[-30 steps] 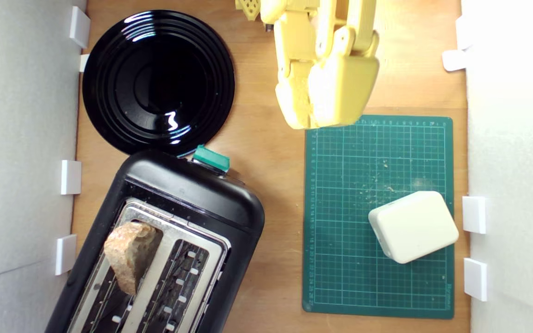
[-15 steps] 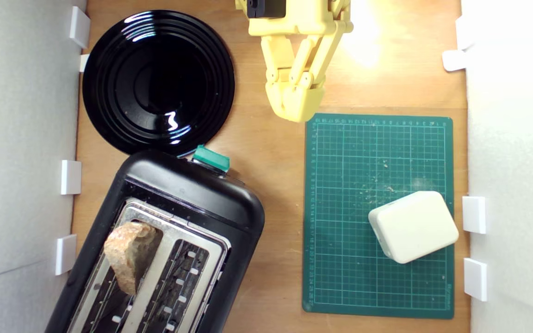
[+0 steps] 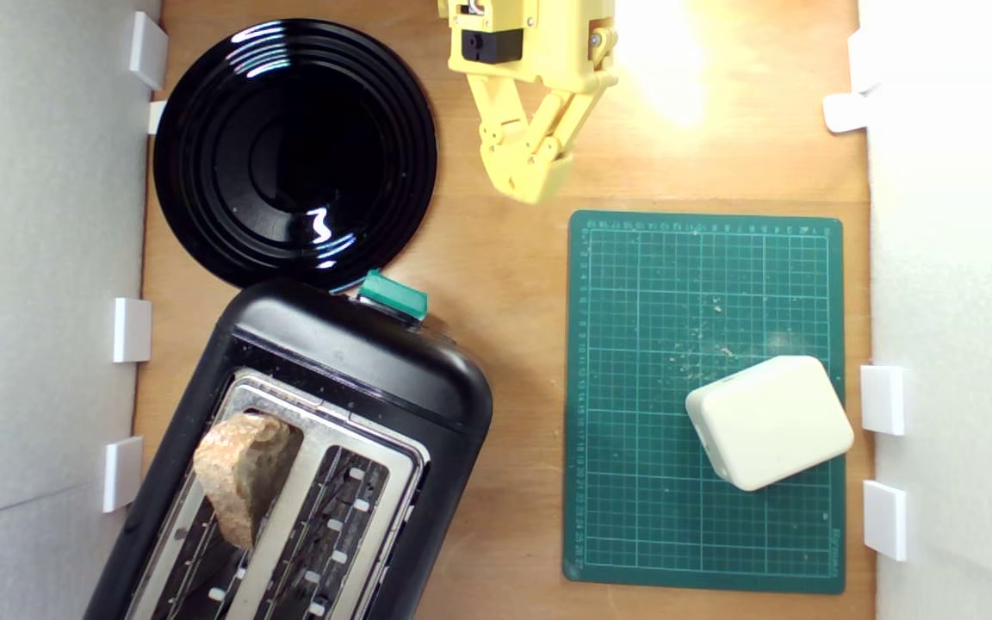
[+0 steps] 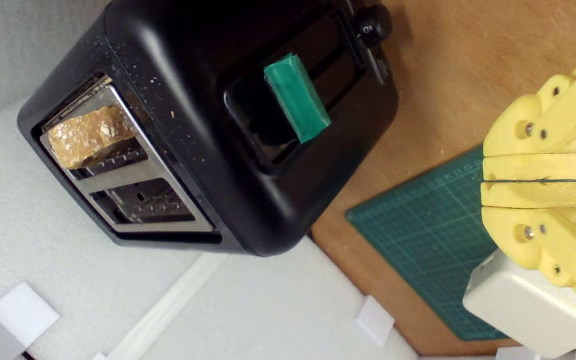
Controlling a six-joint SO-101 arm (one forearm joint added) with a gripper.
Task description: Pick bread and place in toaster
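The bread, a brown-crusted half slice, stands in one slot of the black toaster at the exterior view's lower left, its top poking above the silver plate. The wrist view shows the same bread in the toaster, whose teal lever sits high on its end face. My yellow gripper hangs at the top middle of the exterior view, far from the toaster. It is shut with nothing in it, and its fingers press together in the wrist view.
A round black plate lies at the exterior view's upper left, touching the toaster's end. A green cutting mat on the right carries a white rounded block and crumbs. White foam walls border both sides.
The gripper has drawn back toward the top of the exterior view, off the mat's corner, and slightly to the left. The bread and toaster stay as they were.
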